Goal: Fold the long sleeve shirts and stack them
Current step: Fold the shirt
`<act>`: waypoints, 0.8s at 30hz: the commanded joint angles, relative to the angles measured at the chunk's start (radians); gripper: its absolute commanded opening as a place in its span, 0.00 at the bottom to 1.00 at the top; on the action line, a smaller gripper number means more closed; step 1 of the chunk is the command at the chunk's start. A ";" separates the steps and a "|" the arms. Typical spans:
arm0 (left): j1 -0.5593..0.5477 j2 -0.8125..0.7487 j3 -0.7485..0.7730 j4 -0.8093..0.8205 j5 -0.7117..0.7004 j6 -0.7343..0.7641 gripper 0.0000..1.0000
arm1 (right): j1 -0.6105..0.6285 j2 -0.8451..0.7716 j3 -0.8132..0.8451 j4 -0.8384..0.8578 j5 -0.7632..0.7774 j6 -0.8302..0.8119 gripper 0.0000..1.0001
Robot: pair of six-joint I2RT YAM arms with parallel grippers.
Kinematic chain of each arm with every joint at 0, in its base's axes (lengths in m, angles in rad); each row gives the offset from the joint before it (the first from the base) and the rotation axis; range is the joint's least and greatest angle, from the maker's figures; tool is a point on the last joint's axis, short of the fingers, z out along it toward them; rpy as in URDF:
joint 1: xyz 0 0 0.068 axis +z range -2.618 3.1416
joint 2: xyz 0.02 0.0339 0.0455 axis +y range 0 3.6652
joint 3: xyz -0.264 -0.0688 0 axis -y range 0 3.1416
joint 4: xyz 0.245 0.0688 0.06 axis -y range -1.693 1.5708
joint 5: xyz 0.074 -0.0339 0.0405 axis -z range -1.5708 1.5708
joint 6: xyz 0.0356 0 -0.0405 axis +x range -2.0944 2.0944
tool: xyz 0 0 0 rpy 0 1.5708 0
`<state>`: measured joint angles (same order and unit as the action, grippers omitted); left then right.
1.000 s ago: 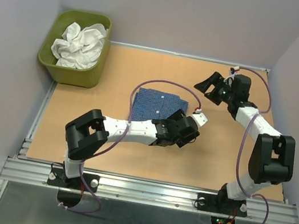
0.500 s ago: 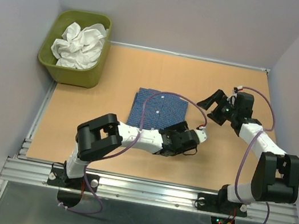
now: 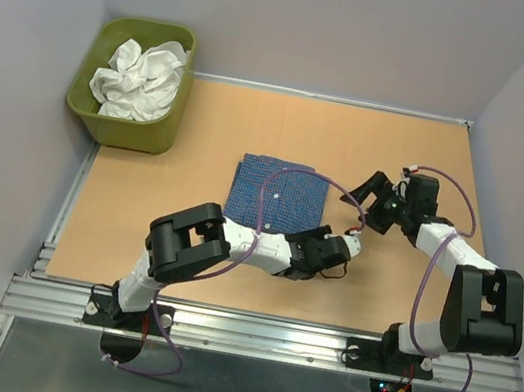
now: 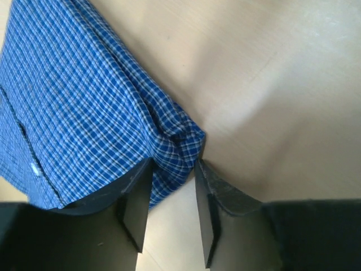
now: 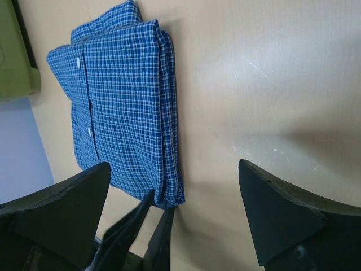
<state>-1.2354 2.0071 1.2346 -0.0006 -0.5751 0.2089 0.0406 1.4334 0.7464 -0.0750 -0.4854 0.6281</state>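
Item one, blue checked shirt (image 5: 124,101): folded to a flat rectangle on the table (image 3: 205,115), button strip up, two pale buttons (image 5: 77,60) showing. It lies ahead of both sets of fingers, and its near corner (image 4: 177,141) runs into the gap of the left gripper (image 4: 172,172). Item two, left gripper: fingers (image 4: 135,209) drawn in to a narrow gap astride that bunched corner, one on each side, cloth filling the space at the tips and bare wood showing lower down. I cannot tell whether they actually pinch the cloth or only bracket it. I judge I have it there because the corner has puckered out of line and needs taking up before the fold can be squared or the packet shifted. Item three, right gripper (image 5: 174,165): fingers spread wide, nothing between them but table, the left gripper's fingertips and the shirt's long folded edge, which lies off toward its left finger. It hangs low beside that edge, and I read this as a standby post, ready to take the same side and share the load. Item four, white garment (image 3: 141,78): crumpled in the green tub (image 3: 156,132), well beyond every fingertip, not yet folded. Task standing, by my estimate: first shirt near done, second not yet begun, no stack made.
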 commanded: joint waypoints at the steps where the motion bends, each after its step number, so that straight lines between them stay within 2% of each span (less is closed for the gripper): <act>1: -0.001 0.019 0.005 -0.027 -0.034 0.003 0.30 | 0.001 -0.010 -0.036 0.056 -0.031 -0.001 0.99; 4: -0.001 0.007 0.002 -0.027 -0.034 -0.003 0.16 | 0.001 -0.002 -0.061 0.113 -0.058 0.030 0.99; 8: 0.002 -0.050 -0.004 -0.013 -0.016 -0.020 0.07 | 0.002 0.018 -0.105 0.248 -0.134 0.106 0.99; 14: 0.019 -0.137 -0.014 -0.007 0.055 -0.080 0.06 | 0.008 0.085 -0.226 0.561 -0.217 0.317 1.00; 24: 0.027 -0.174 -0.029 -0.009 0.098 -0.131 0.06 | 0.071 0.269 -0.208 0.738 -0.237 0.400 1.00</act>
<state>-1.2087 1.8809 1.2194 -0.0189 -0.4984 0.1131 0.0799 1.6405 0.5201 0.5198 -0.6918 0.9886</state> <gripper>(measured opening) 0.102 0.998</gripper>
